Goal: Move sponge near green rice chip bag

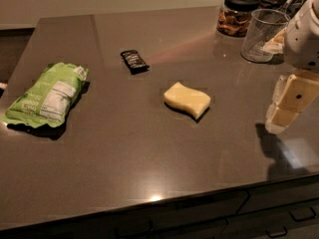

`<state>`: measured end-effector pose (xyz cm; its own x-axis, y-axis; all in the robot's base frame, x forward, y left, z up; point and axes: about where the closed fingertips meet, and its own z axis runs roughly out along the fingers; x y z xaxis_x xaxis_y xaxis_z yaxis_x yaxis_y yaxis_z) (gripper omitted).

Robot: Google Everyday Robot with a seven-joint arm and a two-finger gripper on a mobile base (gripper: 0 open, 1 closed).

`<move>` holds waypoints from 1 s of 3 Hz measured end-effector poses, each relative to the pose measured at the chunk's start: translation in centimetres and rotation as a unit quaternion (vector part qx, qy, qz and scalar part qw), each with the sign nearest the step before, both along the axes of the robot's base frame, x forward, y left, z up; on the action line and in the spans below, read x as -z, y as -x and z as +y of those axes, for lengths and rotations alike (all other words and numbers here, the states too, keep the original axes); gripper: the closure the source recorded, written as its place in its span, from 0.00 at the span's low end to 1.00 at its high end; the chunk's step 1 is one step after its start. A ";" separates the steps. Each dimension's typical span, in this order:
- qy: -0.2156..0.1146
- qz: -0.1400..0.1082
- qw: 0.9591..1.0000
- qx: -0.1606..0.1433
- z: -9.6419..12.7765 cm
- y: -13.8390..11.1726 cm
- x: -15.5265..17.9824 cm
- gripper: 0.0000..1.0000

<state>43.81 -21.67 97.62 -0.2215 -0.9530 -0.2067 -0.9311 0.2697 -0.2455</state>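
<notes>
The pale yellow sponge (187, 99) lies flat near the middle of the dark countertop (124, 143). The green rice chip bag (47, 94) lies at the left side, label panel up, well apart from the sponge. My gripper (284, 117) hangs above the counter at the right edge of the view, to the right of the sponge and not touching it. It holds nothing that I can see.
A small black wrapped bar (134, 61) lies behind and between the bag and the sponge. A clear plastic cup (262, 35) and a black-lidded glass jar (237, 14) stand at the back right. The counter's front edge runs along the bottom, with drawers (279, 218) below.
</notes>
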 end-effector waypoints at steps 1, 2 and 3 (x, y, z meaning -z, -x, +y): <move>0.000 0.000 1.000 0.000 0.0 0.0 0.0 0.00; -0.018 -0.001 1.000 0.008 0.0 -0.7 0.3 0.00; -0.047 0.001 0.999 0.016 0.6 -2.2 1.4 0.00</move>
